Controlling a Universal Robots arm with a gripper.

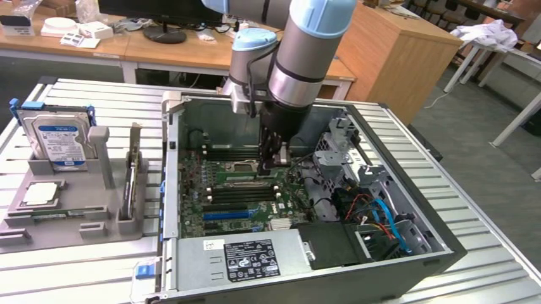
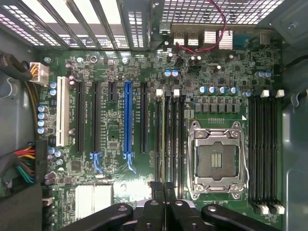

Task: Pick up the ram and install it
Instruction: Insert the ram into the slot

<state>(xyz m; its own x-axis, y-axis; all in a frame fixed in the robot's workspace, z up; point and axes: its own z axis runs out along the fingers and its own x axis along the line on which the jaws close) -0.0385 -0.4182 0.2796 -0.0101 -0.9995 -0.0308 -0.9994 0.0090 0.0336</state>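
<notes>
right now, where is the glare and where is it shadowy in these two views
Exterior view: even room light, the ribbed table shines pale, the arm shades the case under it. Wrist view: light through the vented case wall blows out white, the motherboard is evenly lit, the claw is a dark silhouette.

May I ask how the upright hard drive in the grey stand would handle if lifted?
The hard drive looks rigid and probably heavy for its size: a boxy metal unit. Standing on edge in the grey stand, it might tip if nudged.
</notes>
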